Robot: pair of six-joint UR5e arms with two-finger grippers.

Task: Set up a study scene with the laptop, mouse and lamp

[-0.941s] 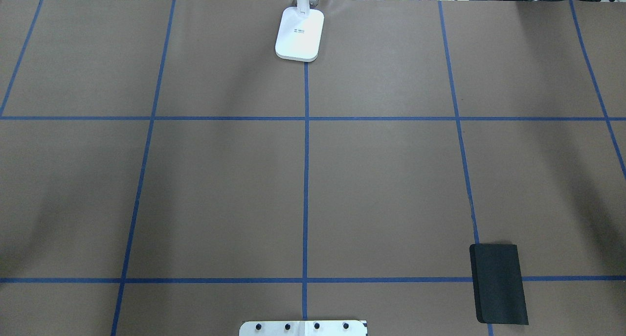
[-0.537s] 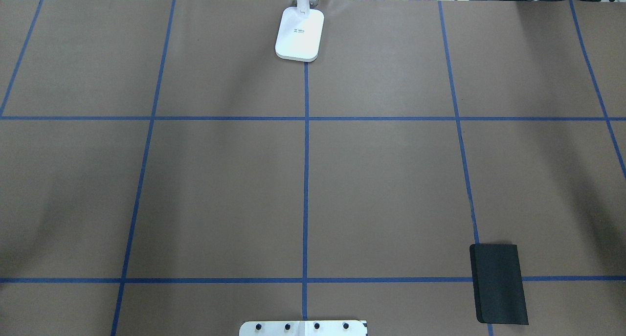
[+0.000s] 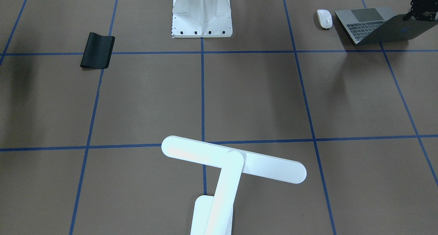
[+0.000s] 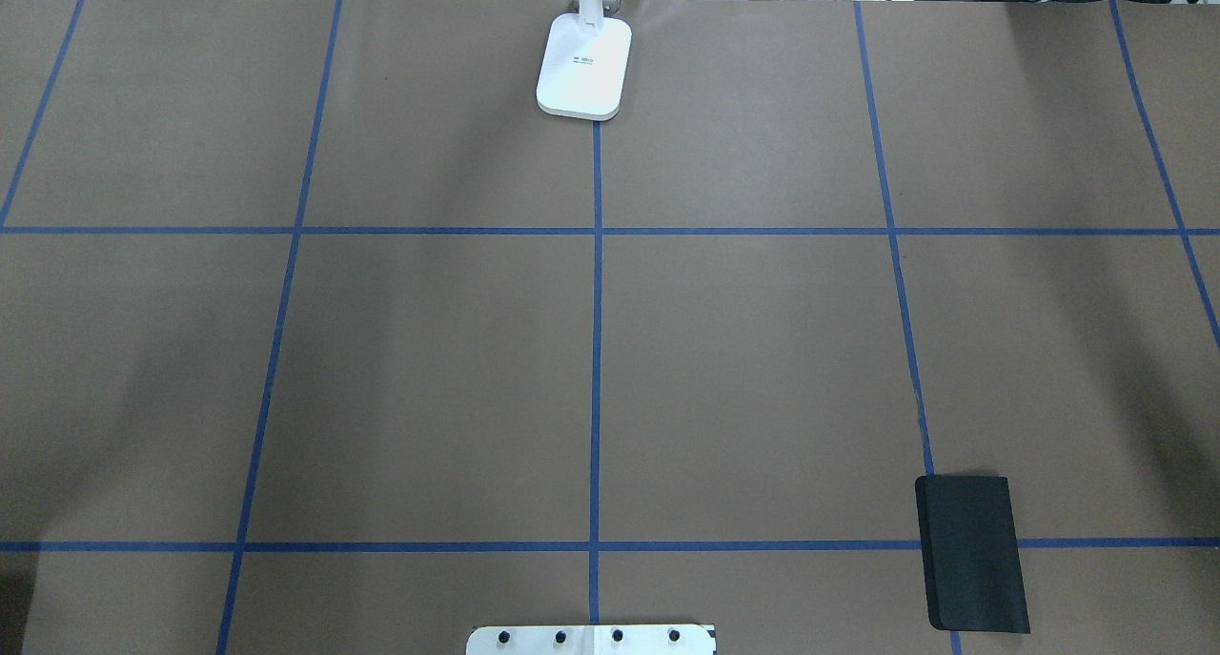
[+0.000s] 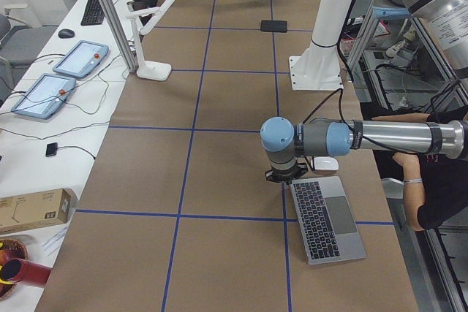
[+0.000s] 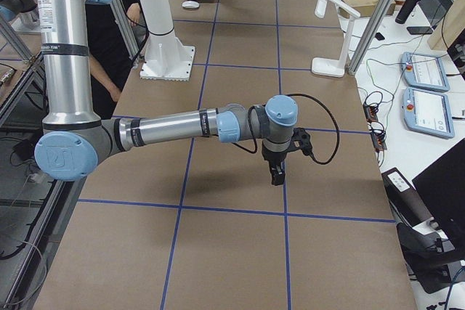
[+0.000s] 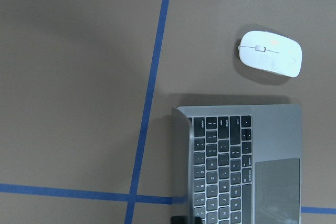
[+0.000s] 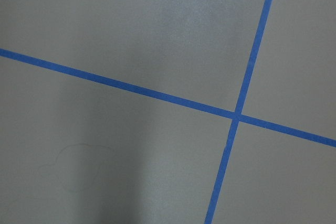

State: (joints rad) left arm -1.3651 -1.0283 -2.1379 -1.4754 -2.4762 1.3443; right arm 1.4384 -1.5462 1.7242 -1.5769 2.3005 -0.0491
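The grey laptop (image 3: pixel 373 24) stands open near the robot's left side, its lid tilted back; it also shows in the left wrist view (image 7: pixel 220 166) and in the exterior left view (image 5: pixel 325 217). My left gripper (image 3: pixel 422 9) sits at the lid's top edge and looks shut on it. The white mouse (image 3: pixel 324 18) lies on the table beside the keyboard, apart from the laptop (image 7: pixel 271 60). The white lamp (image 3: pixel 232 159) stands at the table's far edge on the centre line, base (image 4: pixel 584 67). My right gripper (image 6: pixel 276 173) hovers over bare table; it is wide open.
A black mouse pad (image 4: pixel 970 552) lies at the near right (image 3: pixel 97 50). The white ribbed pedestal (image 3: pixel 202 12) stands at the near centre edge. Blue tape lines grid the brown table (image 4: pixel 762 350). An operator's arm (image 5: pixel 398 117) shows beside the table.
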